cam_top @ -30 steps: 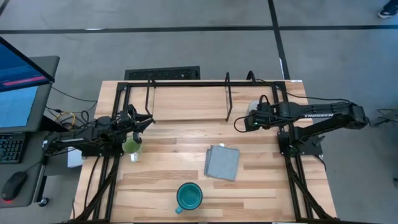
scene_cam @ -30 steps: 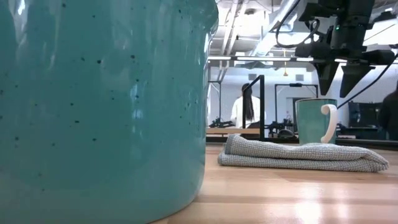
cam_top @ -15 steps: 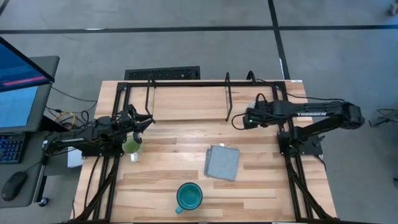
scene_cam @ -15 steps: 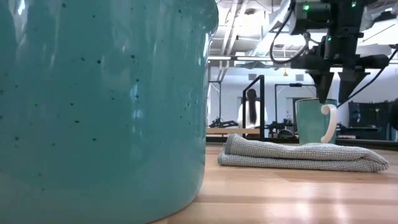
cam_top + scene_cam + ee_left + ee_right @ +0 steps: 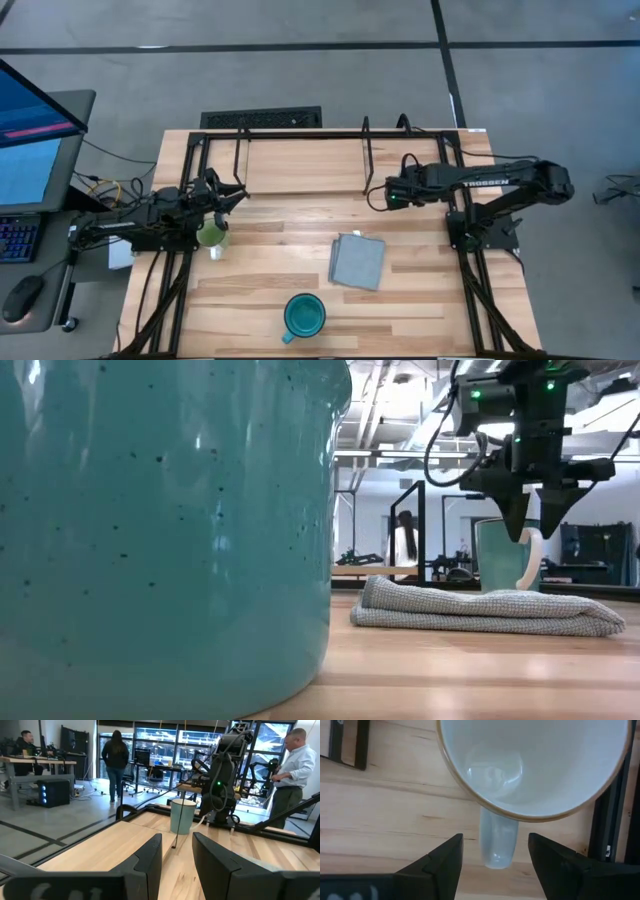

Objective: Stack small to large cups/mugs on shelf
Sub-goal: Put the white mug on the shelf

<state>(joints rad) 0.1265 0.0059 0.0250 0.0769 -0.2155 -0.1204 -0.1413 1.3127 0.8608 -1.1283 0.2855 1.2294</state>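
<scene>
Above white mug (image 5: pixel 530 765) by shelf (image 5: pixel 300 135), your right hand (image 5: pixel 495 855) is hovering, fingers spread astride handle. Left hand (image 5: pixel 228 194), fingers narrowly parted, is waiting beside green mug (image 5: pixel 211 236). Teal mug (image 5: pixel 303 316) is sitting at counter (image 5: pixel 280 280) front.

A grey floor (image 5: pixel 330 90) crossed by dark seams surrounds the light wood counter (image 5: pixel 290 270). Well off to the left of the left end effector (image 5: pixel 228 193), a side desk carries a monitor (image 5: pixel 30 140), a keyboard (image 5: pixel 15 238) and a mouse (image 5: pixel 20 297). Far beyond that end effector, large dark-framed windows (image 5: pixel 160 740) line the room, with people standing there and one seated at a desk (image 5: pixel 30 767).
</scene>
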